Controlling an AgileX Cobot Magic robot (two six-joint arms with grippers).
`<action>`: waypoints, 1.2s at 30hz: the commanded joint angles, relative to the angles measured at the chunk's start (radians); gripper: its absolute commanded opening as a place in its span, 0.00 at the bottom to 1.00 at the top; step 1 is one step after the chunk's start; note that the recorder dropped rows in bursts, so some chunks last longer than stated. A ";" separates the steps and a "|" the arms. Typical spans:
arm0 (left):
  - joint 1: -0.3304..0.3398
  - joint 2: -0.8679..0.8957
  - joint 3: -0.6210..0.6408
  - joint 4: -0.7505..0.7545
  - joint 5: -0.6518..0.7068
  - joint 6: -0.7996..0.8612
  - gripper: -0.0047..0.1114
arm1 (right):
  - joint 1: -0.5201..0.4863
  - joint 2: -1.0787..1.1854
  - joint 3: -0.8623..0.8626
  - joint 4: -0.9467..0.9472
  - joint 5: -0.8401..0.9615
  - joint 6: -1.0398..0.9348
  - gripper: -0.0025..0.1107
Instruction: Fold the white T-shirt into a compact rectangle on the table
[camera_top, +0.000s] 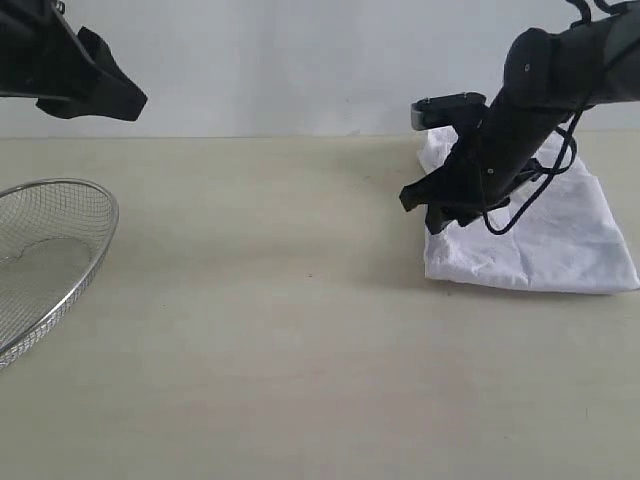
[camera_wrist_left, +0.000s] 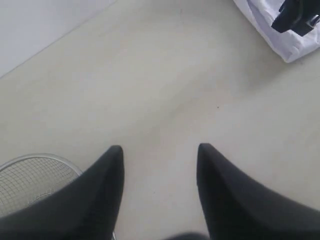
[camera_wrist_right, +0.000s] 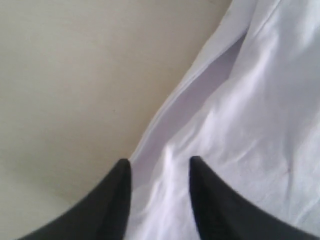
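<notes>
Broad, matte, beige bench (camera_top: 300, 340), faintly specked. Carries a folded white T-shirt (camera_top: 575, 240) toward the far right corner, lying flat in layers. Holds a round wire-mesh basket (camera_top: 60, 215) at the left edge, well apart from it.

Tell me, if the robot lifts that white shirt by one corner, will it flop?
Probably flop: the white T-shirt lies in soft, creased layers. It looks thin, so likely light. Its layers gape at one edge, so the fold may come undone.
</notes>
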 joint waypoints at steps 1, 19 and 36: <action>-0.002 -0.009 -0.004 -0.007 -0.018 0.003 0.40 | 0.003 -0.025 -0.001 -0.002 0.048 0.011 0.72; 0.000 -0.066 -0.004 -0.034 -0.039 -0.094 0.08 | 0.027 -0.612 0.384 0.080 -0.035 0.149 0.02; 0.000 -0.362 0.271 -0.432 -0.279 -0.058 0.08 | 0.042 -1.210 0.970 0.137 -0.383 0.162 0.02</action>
